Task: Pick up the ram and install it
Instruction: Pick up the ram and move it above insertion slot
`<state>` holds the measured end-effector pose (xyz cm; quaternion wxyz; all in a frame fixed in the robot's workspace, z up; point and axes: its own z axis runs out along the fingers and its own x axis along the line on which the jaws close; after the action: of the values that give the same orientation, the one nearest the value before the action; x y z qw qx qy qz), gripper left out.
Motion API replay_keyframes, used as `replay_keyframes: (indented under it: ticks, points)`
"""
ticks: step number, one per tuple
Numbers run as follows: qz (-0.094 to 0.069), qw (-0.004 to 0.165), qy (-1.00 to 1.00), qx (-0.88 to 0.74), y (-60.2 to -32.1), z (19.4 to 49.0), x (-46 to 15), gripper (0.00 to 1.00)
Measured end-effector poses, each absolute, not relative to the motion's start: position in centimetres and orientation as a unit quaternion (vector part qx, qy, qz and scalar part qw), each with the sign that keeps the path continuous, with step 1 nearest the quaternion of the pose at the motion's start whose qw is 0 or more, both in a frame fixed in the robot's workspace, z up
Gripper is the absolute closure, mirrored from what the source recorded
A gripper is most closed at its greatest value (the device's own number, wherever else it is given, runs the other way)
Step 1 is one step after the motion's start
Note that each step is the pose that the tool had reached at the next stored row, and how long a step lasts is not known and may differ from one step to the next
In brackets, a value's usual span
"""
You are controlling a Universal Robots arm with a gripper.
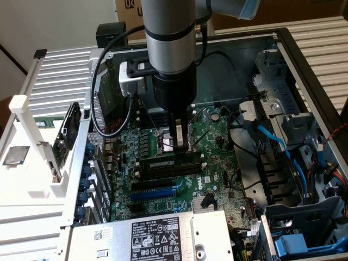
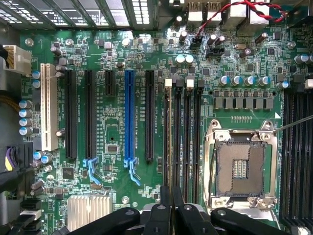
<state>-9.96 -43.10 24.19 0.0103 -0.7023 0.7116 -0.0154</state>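
An open grey metal computer case (image 1: 304, 70) is spread across the exterior view, with a green motherboard (image 1: 212, 130) laid in its middle. A grey robot arm (image 1: 168, 32) is seen at upper centre. Its black gripper (image 1: 182, 145) (image 2: 171, 188) is narrowly clamped on the long, thin green ram (image 1: 163, 162) (image 2: 168, 137), which is held on edge at the black memory slots (image 1: 163, 173) in mid-frame.

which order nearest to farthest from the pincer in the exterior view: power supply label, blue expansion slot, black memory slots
Measured from the pincer:
1. black memory slots, right by its tip
2. blue expansion slot, just past those slots
3. power supply label, at the picture's bottom edge
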Motion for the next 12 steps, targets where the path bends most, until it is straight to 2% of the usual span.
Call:
replay_keyframes:
  ticks: [12]
  points:
    - [-0.016, 0.011, 0.713, -0.701, -43.13, 24.16, -10.04, 0.88]
